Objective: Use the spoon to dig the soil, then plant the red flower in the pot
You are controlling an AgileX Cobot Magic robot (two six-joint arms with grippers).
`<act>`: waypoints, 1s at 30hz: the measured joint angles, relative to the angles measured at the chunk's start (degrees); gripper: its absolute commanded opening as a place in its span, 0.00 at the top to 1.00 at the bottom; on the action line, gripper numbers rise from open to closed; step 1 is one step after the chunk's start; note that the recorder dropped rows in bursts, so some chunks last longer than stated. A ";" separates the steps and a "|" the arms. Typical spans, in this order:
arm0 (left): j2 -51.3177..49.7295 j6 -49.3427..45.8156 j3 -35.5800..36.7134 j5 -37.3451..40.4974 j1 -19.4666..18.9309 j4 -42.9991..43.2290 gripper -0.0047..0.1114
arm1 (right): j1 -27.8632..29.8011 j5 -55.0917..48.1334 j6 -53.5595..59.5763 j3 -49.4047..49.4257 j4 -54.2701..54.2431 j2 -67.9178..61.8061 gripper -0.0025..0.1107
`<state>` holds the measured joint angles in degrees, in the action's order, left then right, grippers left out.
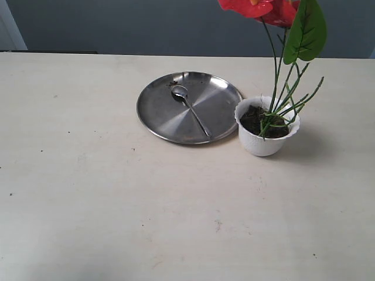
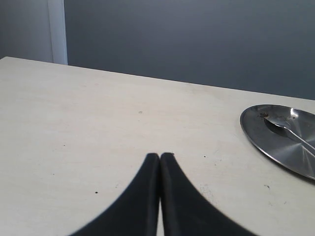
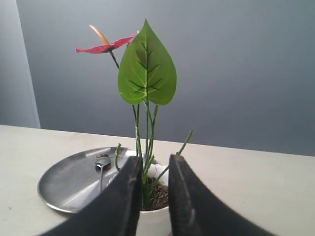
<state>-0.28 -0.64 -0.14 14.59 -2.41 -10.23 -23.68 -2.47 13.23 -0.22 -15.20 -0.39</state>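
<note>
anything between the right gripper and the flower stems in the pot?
Nothing visible. In the right wrist view the right gripper faces the pot head on, its fingers open slightly, and the red flower stems rise in the gap beyond them. The spoon lies off to the side on the steel plate.

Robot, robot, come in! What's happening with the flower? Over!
Left gripper shut, empty, over bare table. Right gripper open, empty. Red flower standing in the pot; spoon on the plate. Nothing in the way.
</note>
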 measured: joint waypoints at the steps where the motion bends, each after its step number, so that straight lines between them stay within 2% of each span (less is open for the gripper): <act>1: 0.00 0.00 0.00 0.00 0.00 0.00 0.96 | 0.00 0.00 0.10 0.00 0.66 0.00 0.80; 30: 0.00 0.00 0.00 0.00 0.00 0.00 0.96 | 0.00 -0.49 0.43 0.00 1.62 0.00 0.80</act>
<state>-0.28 -0.64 -0.14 14.59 -2.41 -10.23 -23.68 -2.97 13.66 -0.22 -13.58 -0.39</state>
